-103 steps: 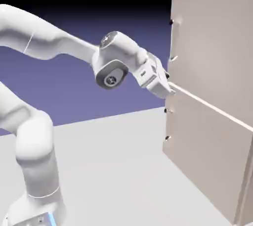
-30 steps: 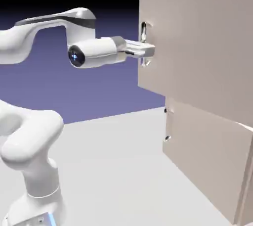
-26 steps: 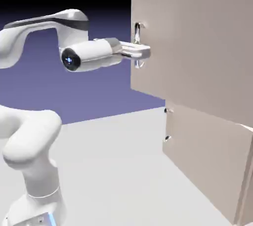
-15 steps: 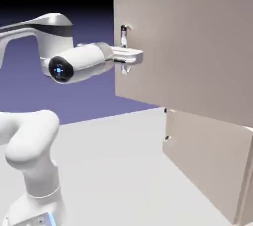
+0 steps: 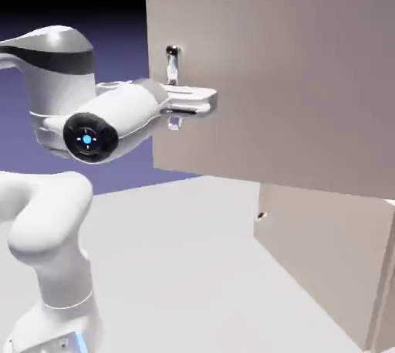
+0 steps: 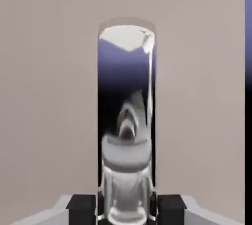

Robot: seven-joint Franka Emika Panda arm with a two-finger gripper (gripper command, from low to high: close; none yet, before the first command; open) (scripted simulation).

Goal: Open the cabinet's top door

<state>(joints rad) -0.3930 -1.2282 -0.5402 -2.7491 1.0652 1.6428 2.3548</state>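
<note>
I have my gripper (image 6: 126,210) clenched on the top door's handle (image 6: 126,120) | top door (image 5: 254,81) stands swung open, jutting from the cabinet (image 5: 328,259) toward the exterior view's left, above the lower door

Top door (image 5: 247,73), swung out from cabinet (image 5: 328,255), stood above lower door (image 5: 324,243); handle (image 5: 172,66) near its exterior-view left edge.

Handle (image 6: 126,120) — mirror-glossy metal; top door (image 5: 270,89) — smooth, matt beige.
</note>
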